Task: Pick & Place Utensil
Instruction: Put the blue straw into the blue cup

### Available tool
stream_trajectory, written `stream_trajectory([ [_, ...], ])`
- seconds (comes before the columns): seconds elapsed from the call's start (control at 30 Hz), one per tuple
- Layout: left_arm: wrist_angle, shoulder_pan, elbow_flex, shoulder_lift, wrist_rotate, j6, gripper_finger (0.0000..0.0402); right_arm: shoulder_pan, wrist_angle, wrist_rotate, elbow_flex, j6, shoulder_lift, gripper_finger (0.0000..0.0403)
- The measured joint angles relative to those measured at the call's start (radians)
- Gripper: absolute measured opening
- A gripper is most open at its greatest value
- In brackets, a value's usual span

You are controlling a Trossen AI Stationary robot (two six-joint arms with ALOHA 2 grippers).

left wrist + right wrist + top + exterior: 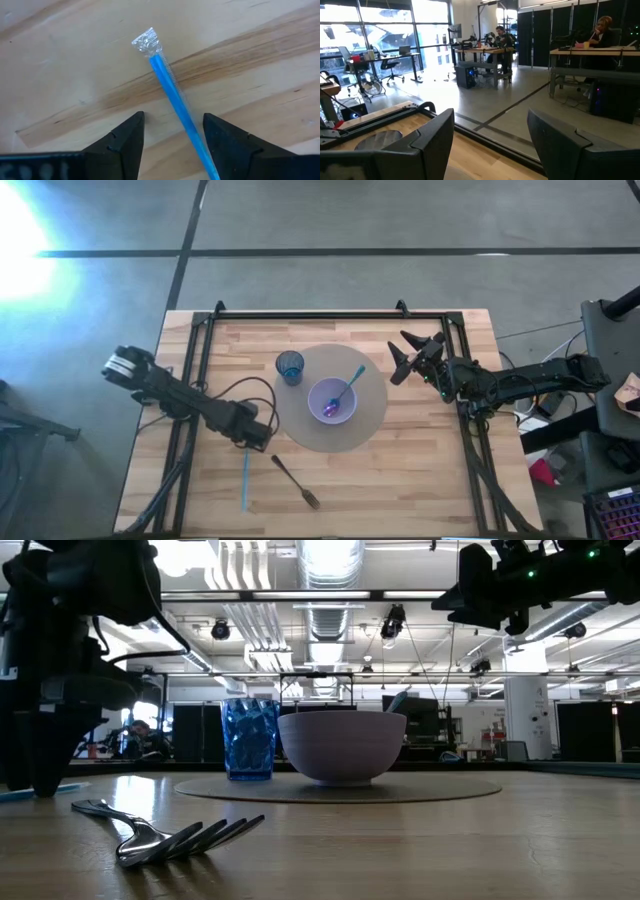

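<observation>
A blue straw (170,85) in a clear wrapper lies flat on the wooden table (260,65), near its front edge in the high view (245,480). My left gripper (173,116) points straight down over the straw's far end, open, with one finger on each side and neither touching it. In the low view the gripper (42,755) reaches almost down to the tabletop. My right gripper (405,355) hangs open and level above the table's far right part, holding nothing (490,145).
A metal fork (295,482) lies just right of the straw. Farther back, a round grey mat (375,420) carries a lilac bowl (332,400) with a blue spoon (350,385) and a blue cup (290,367). Black frame rails (200,350) run along the table's sides.
</observation>
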Motion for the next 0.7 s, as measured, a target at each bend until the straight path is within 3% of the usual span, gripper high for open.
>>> stream_trajectory([
  [0.7, 0.059, 0.015, -0.073, 0.001, 0.060, 0.030, 0.0080, 0.000, 0.002, 0.000, 0.000, -0.019, 0.000, 0.0244],
])
